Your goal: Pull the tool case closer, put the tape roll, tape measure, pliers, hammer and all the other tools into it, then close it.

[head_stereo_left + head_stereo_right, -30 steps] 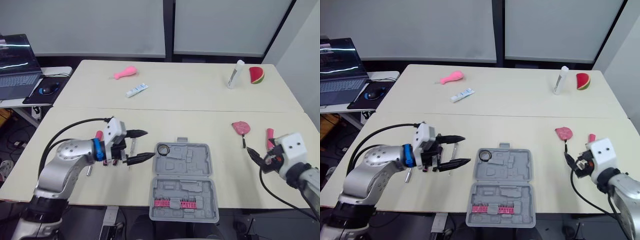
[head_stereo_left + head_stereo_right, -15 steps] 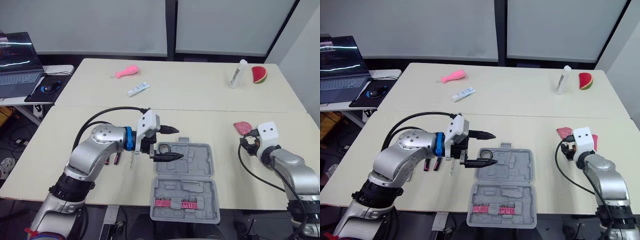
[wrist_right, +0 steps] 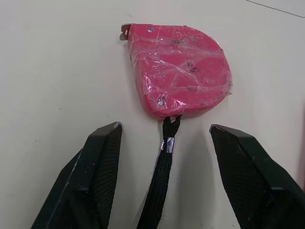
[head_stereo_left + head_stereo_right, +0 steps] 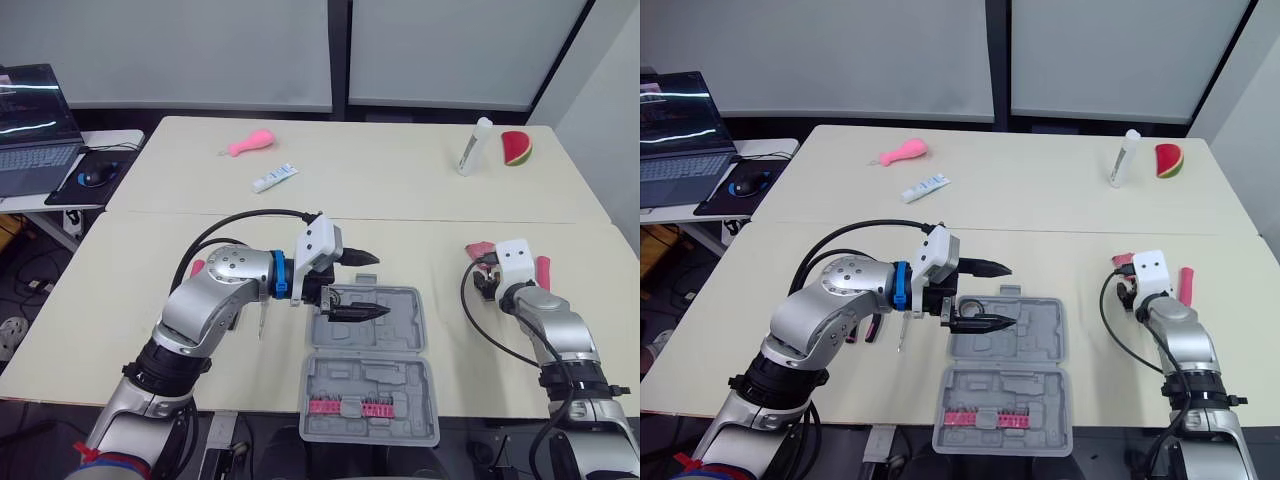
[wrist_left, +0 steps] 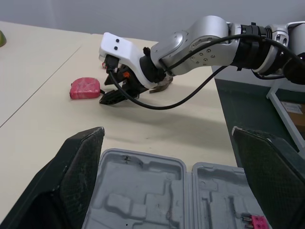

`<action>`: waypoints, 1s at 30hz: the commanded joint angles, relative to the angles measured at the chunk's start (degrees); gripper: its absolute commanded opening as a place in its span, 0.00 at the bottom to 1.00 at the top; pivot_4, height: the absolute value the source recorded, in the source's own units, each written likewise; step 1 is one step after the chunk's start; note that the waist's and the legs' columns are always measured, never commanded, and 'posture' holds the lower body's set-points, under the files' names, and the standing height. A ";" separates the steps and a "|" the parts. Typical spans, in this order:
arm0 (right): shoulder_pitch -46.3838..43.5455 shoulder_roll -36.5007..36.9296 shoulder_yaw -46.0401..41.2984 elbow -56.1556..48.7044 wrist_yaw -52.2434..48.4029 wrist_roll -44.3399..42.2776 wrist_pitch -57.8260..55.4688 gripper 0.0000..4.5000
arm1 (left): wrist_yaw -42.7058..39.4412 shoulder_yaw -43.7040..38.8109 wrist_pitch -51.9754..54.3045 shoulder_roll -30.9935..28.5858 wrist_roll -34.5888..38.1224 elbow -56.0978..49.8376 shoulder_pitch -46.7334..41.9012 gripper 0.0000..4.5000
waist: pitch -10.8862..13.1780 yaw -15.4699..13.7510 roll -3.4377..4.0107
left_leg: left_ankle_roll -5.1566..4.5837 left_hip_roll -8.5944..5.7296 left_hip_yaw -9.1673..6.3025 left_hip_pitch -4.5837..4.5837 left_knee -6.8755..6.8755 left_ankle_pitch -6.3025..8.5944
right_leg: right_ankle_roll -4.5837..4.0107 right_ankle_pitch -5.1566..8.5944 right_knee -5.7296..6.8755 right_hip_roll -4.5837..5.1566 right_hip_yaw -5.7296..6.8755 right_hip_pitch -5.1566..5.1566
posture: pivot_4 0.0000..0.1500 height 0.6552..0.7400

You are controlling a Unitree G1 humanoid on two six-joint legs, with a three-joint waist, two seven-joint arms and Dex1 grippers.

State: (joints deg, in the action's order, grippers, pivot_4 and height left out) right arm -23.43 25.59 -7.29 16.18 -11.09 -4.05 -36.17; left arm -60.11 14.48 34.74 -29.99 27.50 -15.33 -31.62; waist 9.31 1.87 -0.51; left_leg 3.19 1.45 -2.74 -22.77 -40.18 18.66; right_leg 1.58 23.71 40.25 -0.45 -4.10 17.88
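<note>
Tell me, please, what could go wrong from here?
The right gripper is open short of the tape measure, with its black strap lying between the fingers: closing now might pinch only the strap and leave the body dangling. The left gripper, open over the tool case, could nudge it.

Tool case [image 4: 368, 365] lay open at the near middle of the tabletop [image 4: 430, 250], one half toward me, the other beyond it. Tape roll [image 4: 969, 307] sat in the far half's left corner, under my left pincer [image 4: 382, 286]. Tape measure [image 3: 178, 71] lay on the tabletop right of the case, just ahead of my right pincer [image 3: 166, 129]. Across the far side: tube [image 4: 273, 179] to the left, bottle [image 4: 472, 147] to the right. Laptop [image 4: 35, 130] stood off the far left corner.
</note>
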 commanded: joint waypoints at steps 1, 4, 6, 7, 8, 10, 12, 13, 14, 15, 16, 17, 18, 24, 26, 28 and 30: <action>-0.30 -1.26 -2.72 0.81 1.52 -1.20 -1.01 0.54 | 0.06 0.24 -0.02 0.24 0.10 -2.00 -0.65 1.00 | 0.00 -0.03 0.00 | 0.00 0.01 -0.02 0.00 -0.02 -0.01 | 0.00 0.00 0.05 0.00 0.01 0.00 | 1.00 1.00; -0.29 -2.62 -4.48 0.24 2.59 -2.33 -2.48 0.43 | -0.01 0.46 -0.22 0.37 -0.14 -1.76 -0.76 1.00 | 0.00 -0.03 0.00 | -0.02 0.01 -0.03 0.04 -0.04 -0.02 | 0.00 0.00 0.14 0.00 0.01 0.00 | 1.00 1.00; -0.07 -3.18 -5.14 -0.24 3.19 -2.66 -3.17 0.36 | -0.08 0.51 -0.38 0.32 -0.26 -1.67 -0.70 1.00 | 0.00 -0.03 0.00 | -0.02 0.00 -0.03 0.04 -0.05 -0.03 | 0.00 0.00 0.14 0.00 0.01 0.00 | 1.00 1.00; 0.11 -3.37 -5.26 -0.57 3.33 -2.70 -3.37 0.33 | -0.12 0.52 -0.47 0.27 -0.31 -1.63 -0.65 1.00 | 0.00 -0.04 0.00 | -0.02 0.00 -0.02 0.04 -0.05 -0.03 | 0.00 0.00 0.15 0.00 0.00 0.00 | 1.00 1.00; 0.34 -3.58 -5.43 -0.91 3.43 -2.84 -3.49 0.29 | -0.16 0.54 -0.58 0.21 -0.39 -1.62 -0.59 1.00 | 0.00 -0.03 0.00 | -0.02 0.00 -0.02 0.04 -0.05 -0.03 | 0.00 0.00 0.14 0.00 0.00 0.00 | 1.00 1.00; 0.84 -3.88 -5.50 -1.73 3.56 -3.06 -3.77 0.24 | -0.23 0.60 -0.79 0.13 -0.53 -1.50 -0.50 1.00 | 0.00 -0.12 0.00 | -0.02 -0.02 -0.02 0.03 -0.05 -0.03 | 0.00 0.00 0.14 0.00 0.00 0.00 | 1.00 1.00; 1.20 -4.01 -5.52 -2.24 3.62 -3.13 -3.97 0.18 | -0.26 0.66 -0.96 0.16 -0.69 -1.34 -0.47 1.00 | 0.00 -0.16 0.00 | -0.02 -0.02 -0.03 0.02 -0.05 -0.03 | 0.00 0.00 0.14 0.00 0.01 0.00 | 1.00 1.00; 1.36 -4.05 -5.59 -2.41 3.64 -3.16 -4.01 0.16 | -0.32 0.68 -1.07 0.15 -0.79 -1.27 -0.45 1.00 | 0.00 -0.16 0.00 | -0.02 -0.02 -0.03 0.01 -0.05 -0.03 | 0.00 0.00 0.13 0.00 0.01 0.00 | 1.00 1.00; 1.50 -4.09 -5.69 -2.55 3.66 -3.22 -4.04 0.14 | -0.38 0.70 -1.19 0.14 -0.91 -1.18 -0.44 1.00 | 0.00 -0.16 0.00 | -0.02 -0.02 -0.03 0.01 -0.05 -0.03 | 0.00 0.00 0.13 0.00 0.00 0.00 | 1.00 1.00; 1.61 -4.14 -5.75 -2.69 3.68 -3.27 -4.08 0.11 | -0.45 0.69 -1.27 0.12 -0.99 -1.14 -0.41 1.00 | 0.00 -0.16 0.00 | -0.02 -0.02 -0.03 0.01 -0.05 -0.03 | 0.00 0.00 0.13 0.00 0.01 0.00 | 1.00 1.00; 1.73 -4.10 -5.84 -2.77 3.63 -3.32 -4.01 0.09 | -0.48 0.70 -1.41 0.12 -1.13 -1.00 -0.41 1.00 | 0.00 -0.16 0.00 | -0.02 -0.02 -0.04 0.01 -0.05 -0.03 | 0.00 0.00 0.12 0.00 0.01 0.00 | 1.00 1.00; 1.90 -4.03 -5.94 -2.96 3.55 -3.39 -4.02 0.06 | -0.53 0.69 -1.55 0.09 -1.28 -0.85 -0.41 1.00 | 0.00 -0.16 0.00 | -0.02 -0.02 -0.04 0.01 -0.05 -0.03 | 0.00 0.00 0.12 0.00 0.01 0.00 | 1.00 1.00; 2.01 -3.98 -6.00 -3.09 3.49 -3.44 -4.04 0.04 | -0.57 0.69 -1.64 0.07 -1.39 -0.75 -0.40 1.00 | 0.00 -0.16 0.00 | -0.02 -0.02 -0.04 0.01 -0.05 -0.03 | 0.00 0.00 0.12 0.00 0.01 0.00 | 1.00 1.00; 4.90 -2.64 -5.31 -6.74 0.37 -4.18 -4.30 0.00 | -0.90 0.49 -2.24 -0.55 -2.31 -0.35 0.07 1.00 | 0.00 -0.18 0.00 | -0.02 -0.01 -0.07 -0.01 -0.05 -0.03 | 0.00 0.00 0.12 0.00 0.01 0.00 | 1.00 1.00; 6.34 -2.15 -4.76 -9.22 -0.98 -4.70 -5.15 0.00 | -1.20 0.54 -2.70 -0.92 -2.69 -0.28 0.42 1.00 | 0.00 -0.20 0.00 | -0.02 -0.01 -0.08 -0.02 -0.05 -0.03 | 0.00 0.00 0.10 0.00 0.01 0.00 | 1.00 1.00; 8.89 -1.27 -3.56 -13.49 -3.32 -5.32 -6.68 0.00 | -1.55 0.82 -3.53 -1.48 -3.36 -0.21 0.88 1.00 | 0.00 -0.20 0.00 | -0.02 -0.01 -0.07 -0.03 -0.04 -0.03 | 0.00 0.00 0.08 0.00 0.00 0.00 | 1.00 1.00; 11.65 -0.33 -2.24 -17.99 -5.65 -5.95 -8.35 0.00 | -2.12 1.35 -4.73 -2.21 -4.30 -0.14 1.36 1.00 | 0.00 -0.20 0.00 | -0.02 0.01 -0.09 -0.03 -0.03 -0.03 | 0.00 0.00 0.08 0.00 0.01 0.00 | 1.00 1.00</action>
State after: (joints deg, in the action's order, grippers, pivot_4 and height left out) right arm -13.28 24.62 -10.71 2.06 -14.53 -8.71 -42.77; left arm -61.50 15.58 31.74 -31.66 23.92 -14.96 -30.50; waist 9.31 1.67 -0.51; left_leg 3.17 1.46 -2.84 -22.80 -40.21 18.63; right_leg 1.58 23.71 40.33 -0.45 -4.08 17.88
